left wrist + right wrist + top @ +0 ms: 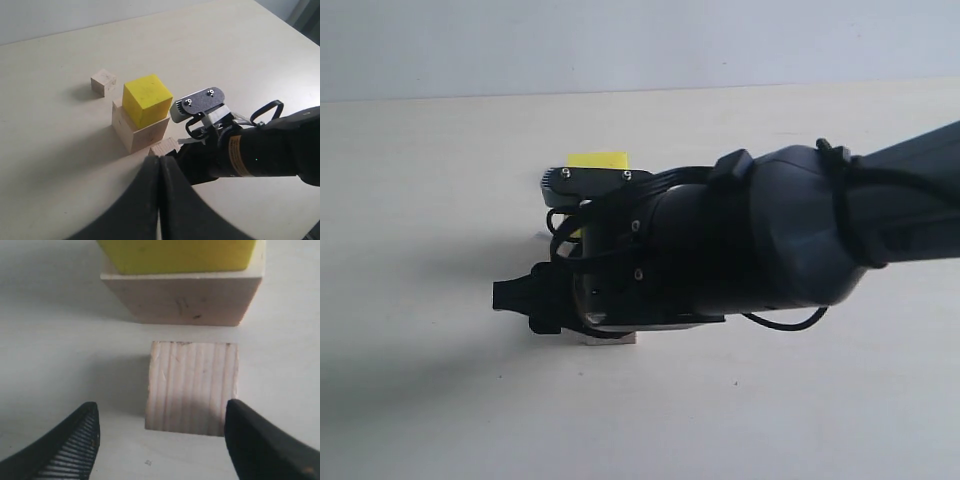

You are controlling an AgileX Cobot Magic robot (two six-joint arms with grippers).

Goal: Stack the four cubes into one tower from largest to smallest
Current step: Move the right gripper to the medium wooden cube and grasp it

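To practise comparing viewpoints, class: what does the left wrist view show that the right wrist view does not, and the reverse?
Only the left wrist view: the tiniest cube standing apart on the table, the right arm beside the stack, and the shut left gripper. Only the right wrist view: the right gripper, open, straddling the small wood cube. Both: the yellow cube sitting on the largest cube, with the small wood cube on the table beside that base.

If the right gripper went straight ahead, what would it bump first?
Probably the small wood cube, lying just ahead of the open right gripper, between its jaws. The big cube sits behind it.
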